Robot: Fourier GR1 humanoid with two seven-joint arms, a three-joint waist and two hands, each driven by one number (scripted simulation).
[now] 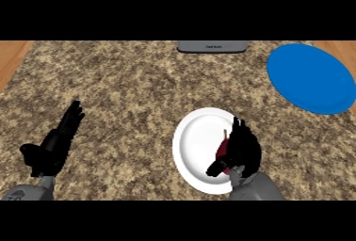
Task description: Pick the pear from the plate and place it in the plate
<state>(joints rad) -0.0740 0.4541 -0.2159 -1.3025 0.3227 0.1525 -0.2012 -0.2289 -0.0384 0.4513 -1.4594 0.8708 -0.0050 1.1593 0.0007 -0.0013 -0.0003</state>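
My right hand [242,149] on pear [222,147], over white plate [193,141].
Pear is dark red and mostly hidden by my hand. Its long axis runs near straight away from me, and the thin stem points to the far edge of the view. It sits on the right half of the white plate; can't tell if it's lifted off. My right fingers lie along its right side with the thumb curled under its near end, but I'm not gripping it yet. My left hand [55,146] rests at the left on the counter [139,84], fingers straight, holding nothing. Blue plate [309,77] is far right, well apart. Grey box [212,46] at the far edge carries a small label, too small to read.
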